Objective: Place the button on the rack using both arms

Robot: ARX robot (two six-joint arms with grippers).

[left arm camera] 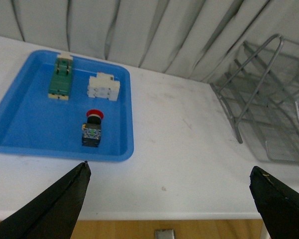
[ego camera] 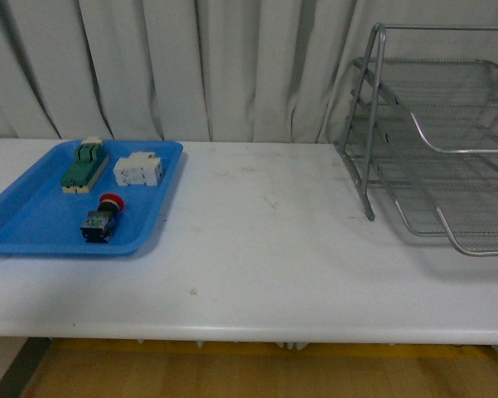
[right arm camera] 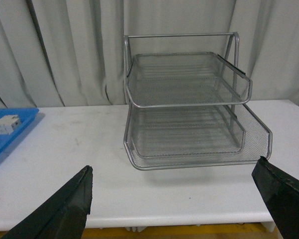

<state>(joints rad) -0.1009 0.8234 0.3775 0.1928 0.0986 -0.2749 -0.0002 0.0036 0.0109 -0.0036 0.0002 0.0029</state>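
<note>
Basically, the red-capped dark blocky push-button [left arm camera: 92, 128] is seen lying nearer the wide-spread left gripper [left arm camera: 169, 167], cap pointed away from it

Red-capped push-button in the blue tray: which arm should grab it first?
Left, probably. The left wrist view shows the red-capped dark push-button ahead of the open left end effector, inside the blue plastic tray. The right end effector faces the silver wire-mesh rack, with the button out of view.
</note>
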